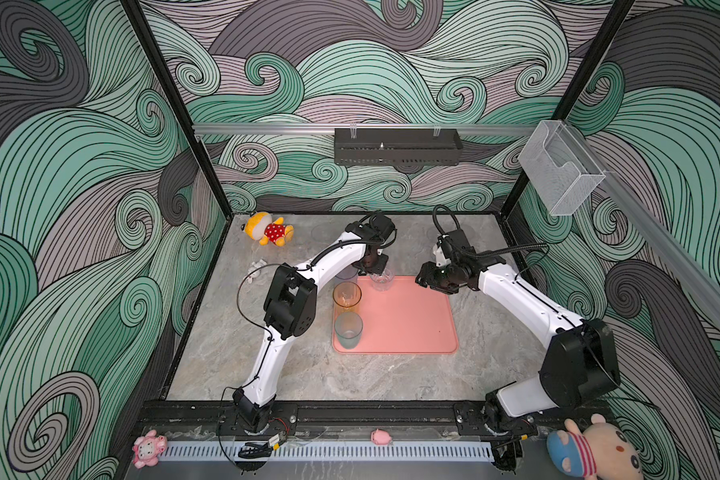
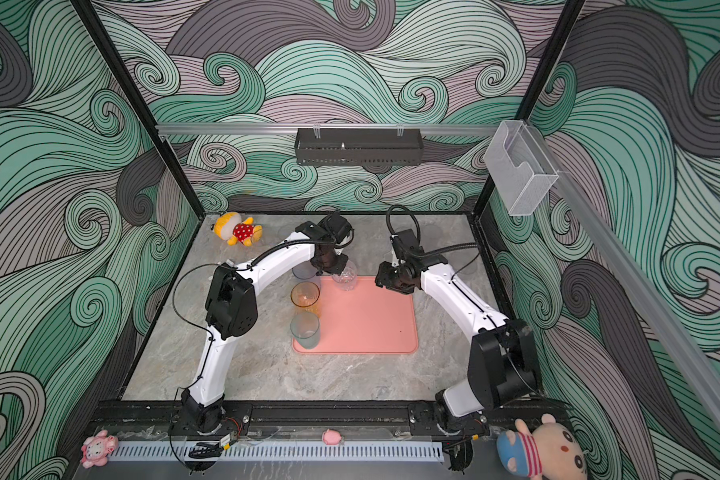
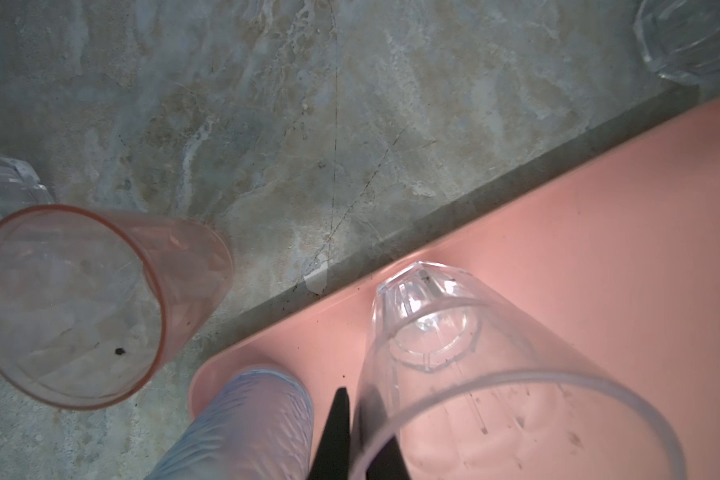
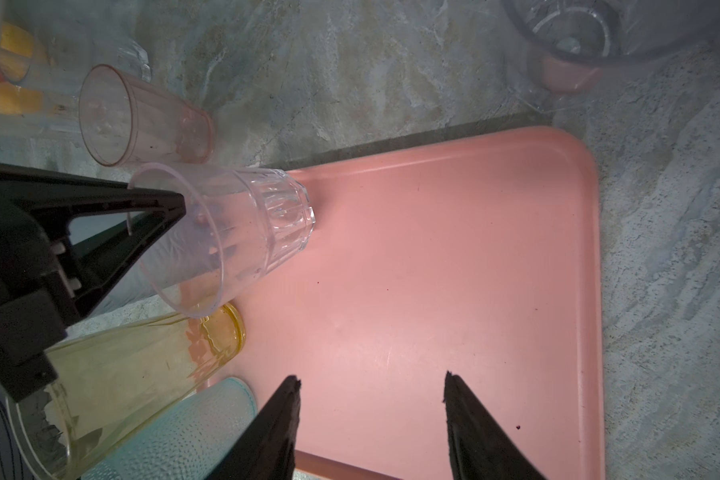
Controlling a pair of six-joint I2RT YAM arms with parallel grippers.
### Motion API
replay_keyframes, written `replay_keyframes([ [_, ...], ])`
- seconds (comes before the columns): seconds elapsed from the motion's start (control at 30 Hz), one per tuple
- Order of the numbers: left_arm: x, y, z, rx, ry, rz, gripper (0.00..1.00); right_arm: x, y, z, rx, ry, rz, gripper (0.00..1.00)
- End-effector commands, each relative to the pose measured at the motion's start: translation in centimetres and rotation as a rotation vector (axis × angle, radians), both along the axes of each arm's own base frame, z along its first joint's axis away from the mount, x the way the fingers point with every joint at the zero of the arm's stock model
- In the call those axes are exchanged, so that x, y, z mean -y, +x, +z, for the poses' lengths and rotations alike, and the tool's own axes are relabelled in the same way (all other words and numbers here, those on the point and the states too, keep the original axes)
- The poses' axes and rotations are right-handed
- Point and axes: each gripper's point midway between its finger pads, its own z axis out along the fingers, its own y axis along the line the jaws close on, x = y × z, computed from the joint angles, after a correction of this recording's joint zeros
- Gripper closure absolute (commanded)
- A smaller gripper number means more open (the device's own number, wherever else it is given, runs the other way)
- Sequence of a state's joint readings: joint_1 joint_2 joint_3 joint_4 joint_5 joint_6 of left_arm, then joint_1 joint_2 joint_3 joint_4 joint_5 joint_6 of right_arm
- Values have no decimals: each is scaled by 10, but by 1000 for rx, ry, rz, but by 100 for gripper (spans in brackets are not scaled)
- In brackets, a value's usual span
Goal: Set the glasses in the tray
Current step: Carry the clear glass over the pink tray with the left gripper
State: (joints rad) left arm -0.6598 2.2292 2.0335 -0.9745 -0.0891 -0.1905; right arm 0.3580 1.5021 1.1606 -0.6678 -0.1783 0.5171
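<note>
The salmon-pink tray [image 4: 433, 249] is looking like smooth, matt plastic; the faceted clear tumbler [image 4: 267, 220] is gleaming glossy and transparent.

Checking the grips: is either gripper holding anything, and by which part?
The left gripper pinches the clear faceted glass by its rim, one finger inside. The right gripper is open and empty.

Tray [image 1: 412, 320] was plain salmon-pink. Tall glass [image 1: 347, 297] was yellow-orange. Teal glass [image 1: 348, 330] had a fine dot texture. Fluted glass [image 1: 382, 279] was clear, pink-tinted glass [image 3: 80, 303] had a darker pink rim, ribbed glass [image 3: 246, 424] was blue-grey. Table [image 1: 350, 374] was grey-beige marble. Walls [image 1: 80, 166] had teal, grey and mauve swirls with black lines. Arms [image 1: 337, 257] were white with black joints. Plush [image 1: 269, 229] was yellow, with a white-dotted red dress.
</note>
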Motion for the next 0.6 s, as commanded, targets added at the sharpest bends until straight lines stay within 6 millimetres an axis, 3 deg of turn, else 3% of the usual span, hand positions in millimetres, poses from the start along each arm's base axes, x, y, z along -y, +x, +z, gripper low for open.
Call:
replay_keyframes([
  [0.0,7,-5,5,-14,-4,-19,98,-5,-2,-7,-14,3,17,44],
  [0.27,17,-6,22,8,-44,-42,91,-16,0,-10,-22,-4,59,45],
  [0.4,21,-8,21,-2,-49,-63,86,-22,4,-10,-23,13,60,45],
  [0.57,27,-13,15,-32,-67,-79,88,-26,8,-9,-23,29,60,47],
])
